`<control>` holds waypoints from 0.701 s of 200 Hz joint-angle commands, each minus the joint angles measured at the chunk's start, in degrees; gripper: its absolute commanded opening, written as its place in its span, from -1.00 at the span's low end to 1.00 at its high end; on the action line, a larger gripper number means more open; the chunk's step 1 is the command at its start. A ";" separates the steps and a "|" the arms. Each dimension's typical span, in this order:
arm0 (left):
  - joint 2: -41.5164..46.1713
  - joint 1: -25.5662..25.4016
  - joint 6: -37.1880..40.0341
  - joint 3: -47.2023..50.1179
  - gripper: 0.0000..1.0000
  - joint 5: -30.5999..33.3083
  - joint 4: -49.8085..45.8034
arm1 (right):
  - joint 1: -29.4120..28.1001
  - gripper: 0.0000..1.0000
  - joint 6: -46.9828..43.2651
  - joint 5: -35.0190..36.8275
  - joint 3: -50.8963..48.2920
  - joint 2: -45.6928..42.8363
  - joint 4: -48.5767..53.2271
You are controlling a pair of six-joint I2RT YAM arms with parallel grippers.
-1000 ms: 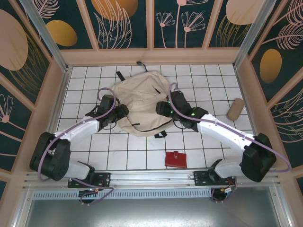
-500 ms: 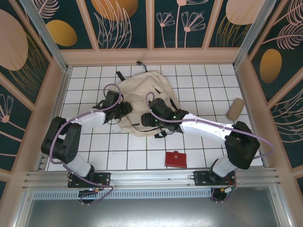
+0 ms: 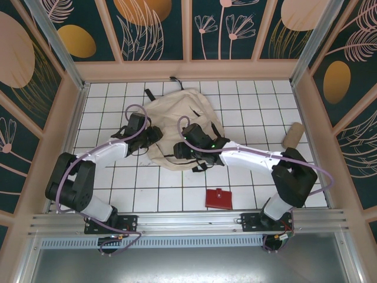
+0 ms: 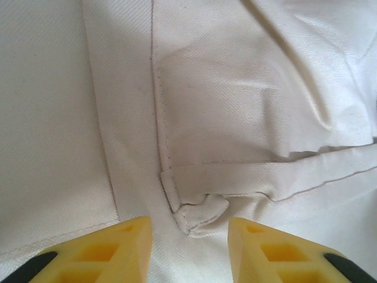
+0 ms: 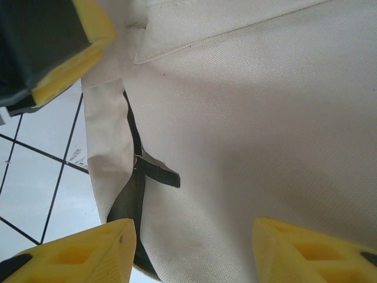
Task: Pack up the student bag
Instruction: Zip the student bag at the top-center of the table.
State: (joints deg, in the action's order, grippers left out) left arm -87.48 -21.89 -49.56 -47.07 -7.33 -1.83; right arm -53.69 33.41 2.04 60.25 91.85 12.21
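Observation:
The beige student bag [image 3: 177,121] lies flat on the white tiled table, towards the back. My left gripper [image 3: 155,137] sits at its left edge. In the left wrist view the left gripper [image 4: 188,250] is open, and a stitched fabric corner [image 4: 197,213] lies just ahead of the gap. My right gripper [image 3: 179,150] reaches across the bag's near part. In the right wrist view the right gripper [image 5: 194,253] is part open over the cloth, beside a black strap [image 5: 158,172]. A finger of the left gripper [image 5: 65,41] shows at the upper left there.
A small red wallet [image 3: 219,198] lies near the front of the table, between the arm bases. A tan cylindrical pouch [image 3: 293,135] rests by the right wall. Wooden walls [image 3: 70,124] close in the table on three sides.
My right arm has swung left from the bag's right side to its near middle. The left gripper has edged onto the bag's left edge and its jaws have narrowed.

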 commanded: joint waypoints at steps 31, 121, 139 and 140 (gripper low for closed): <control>-1.18 0.27 0.74 1.46 -0.13 -2.14 -1.60 | -0.42 0.09 0.93 -0.46 1.12 2.17 -0.71; -4.59 0.27 0.35 0.70 -0.74 -5.06 1.73 | -0.45 0.09 1.31 -0.46 1.67 2.89 -0.58; -3.17 0.27 0.34 0.24 -0.94 -4.83 1.65 | -0.45 0.09 1.23 -0.89 1.80 2.72 -0.43; -3.02 0.27 0.30 0.19 -0.95 -4.81 1.65 | -0.45 0.09 1.22 -0.90 1.80 2.72 -0.43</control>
State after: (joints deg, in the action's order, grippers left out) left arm -91.88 -21.89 -49.52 -45.98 -11.57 -0.82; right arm -53.69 33.78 1.78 60.29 93.82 12.19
